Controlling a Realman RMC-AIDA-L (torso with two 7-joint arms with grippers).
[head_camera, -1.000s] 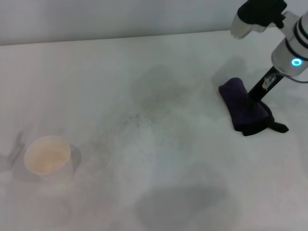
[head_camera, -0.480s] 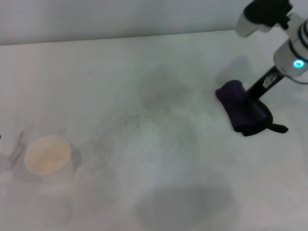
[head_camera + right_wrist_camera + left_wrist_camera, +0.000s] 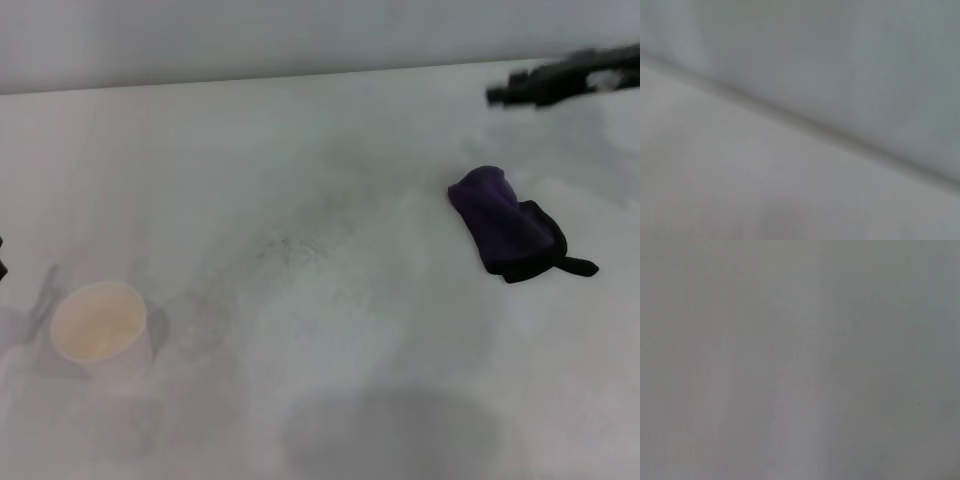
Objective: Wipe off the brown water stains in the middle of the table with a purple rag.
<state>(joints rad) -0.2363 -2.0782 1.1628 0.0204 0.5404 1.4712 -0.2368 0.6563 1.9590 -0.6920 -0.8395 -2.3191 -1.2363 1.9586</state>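
Observation:
The purple rag (image 3: 508,230) lies bunched on the white table (image 3: 330,380) at the right, with its black tail pointing right. Nothing holds it. My right gripper (image 3: 507,94) is a dark blurred shape raised near the table's far right edge, well behind the rag and apart from it. No tan-brown puddle shows in the middle of the table, only faint grey smudges (image 3: 300,245). Of my left arm only a dark sliver (image 3: 2,255) shows at the left edge. Both wrist views show only plain blurred surfaces.
A pale cup (image 3: 100,326) with tan liquid stands at the front left. A broad grey shadow (image 3: 390,430) lies on the front middle of the table. The table's far edge meets a pale wall.
My right gripper has let go of the rag and lifted away toward the far right. The rag has stayed where it was pushed, at the right of the table.

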